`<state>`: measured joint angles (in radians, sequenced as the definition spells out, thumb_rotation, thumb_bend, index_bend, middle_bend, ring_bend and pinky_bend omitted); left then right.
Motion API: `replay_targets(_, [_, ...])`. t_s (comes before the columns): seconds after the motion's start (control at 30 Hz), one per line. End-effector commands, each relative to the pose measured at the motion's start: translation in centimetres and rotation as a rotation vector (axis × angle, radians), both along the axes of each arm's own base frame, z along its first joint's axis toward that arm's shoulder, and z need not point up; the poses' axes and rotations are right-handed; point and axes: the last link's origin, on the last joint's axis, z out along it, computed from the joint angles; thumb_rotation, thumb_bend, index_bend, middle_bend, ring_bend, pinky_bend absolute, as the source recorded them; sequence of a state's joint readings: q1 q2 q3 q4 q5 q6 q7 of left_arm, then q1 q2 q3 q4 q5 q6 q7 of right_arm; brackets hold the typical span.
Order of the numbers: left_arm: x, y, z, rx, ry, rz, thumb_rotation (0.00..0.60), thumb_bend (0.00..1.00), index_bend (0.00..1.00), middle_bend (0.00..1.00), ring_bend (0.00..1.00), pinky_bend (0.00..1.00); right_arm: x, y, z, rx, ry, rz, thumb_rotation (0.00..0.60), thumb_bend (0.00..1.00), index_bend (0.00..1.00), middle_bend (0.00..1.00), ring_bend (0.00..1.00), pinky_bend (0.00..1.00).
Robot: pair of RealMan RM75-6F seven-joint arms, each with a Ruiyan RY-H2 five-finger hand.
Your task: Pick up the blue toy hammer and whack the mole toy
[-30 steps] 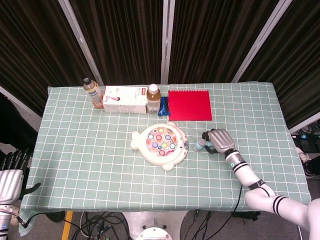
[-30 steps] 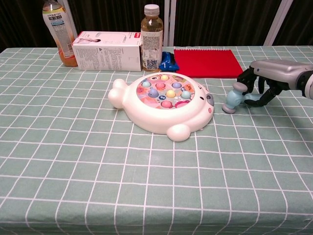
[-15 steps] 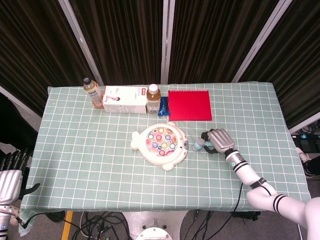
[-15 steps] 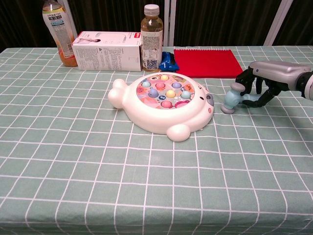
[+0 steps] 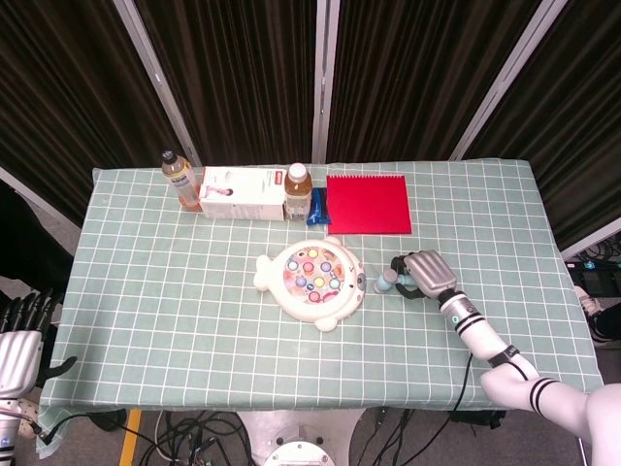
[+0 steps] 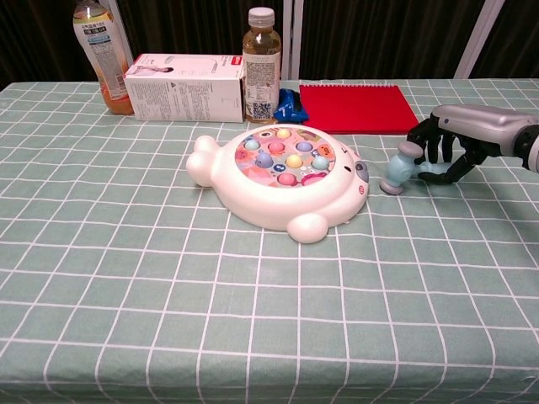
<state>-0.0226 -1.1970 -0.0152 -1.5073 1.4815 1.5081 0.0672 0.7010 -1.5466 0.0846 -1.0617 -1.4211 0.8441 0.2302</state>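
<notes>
Only head view shows idle left robot hand (image 5: pixel 17 351).

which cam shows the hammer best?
Chest view: the hammer shows side-on, head and part of the handle clear, with the right hand curled around the handle. Head view shows only a small blue bit poking out from under the hand.

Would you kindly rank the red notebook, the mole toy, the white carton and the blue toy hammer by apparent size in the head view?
1. Mole toy.
2. Red notebook.
3. White carton.
4. Blue toy hammer, partly covered by the right robot hand.
</notes>
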Motion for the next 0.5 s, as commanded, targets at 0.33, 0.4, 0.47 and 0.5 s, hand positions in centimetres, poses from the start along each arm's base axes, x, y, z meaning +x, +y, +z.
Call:
replay_targets(0.33, [0.3, 0.0, 0.3, 0.006, 0.005, -0.013, 0.600, 0.09, 0.09, 0.03, 0.00, 0.00, 3.0, 0.9, 6.3, -0.064, 0.000, 0.116, 0.600, 0.51, 0.66, 0.61, 0.47, 0.60])
replay_targets(0.4, [0.5, 0.0, 0.3, 0.005, 0.005, -0.016, 0.600, 0.09, 0.09, 0.03, 0.00, 0.00, 4.2, 1.1, 7.2, -0.068, 0.019, 0.142, 0.600, 0.51, 0.66, 0.61, 0.47, 0.60])
replay_targets(0.47, [0.6, 0.0, 0.3, 0.005, 0.008, -0.019, 0.600, 0.09, 0.09, 0.03, 0.00, 0.00, 5.8, 1.0, 7.4, -0.068, 0.029, 0.171, 0.600, 0.51, 0.66, 0.61, 0.47, 0.60])
replay_targets(0.5, [0.6, 0.1, 0.4, 0.006, 0.008, -0.022, 0.600, 0.09, 0.09, 0.03, 0.00, 0.00, 6.5, 1.0, 7.3, -0.066, 0.034, 0.184, 0.600, 0.52, 0.66, 0.61, 0.47, 0.60])
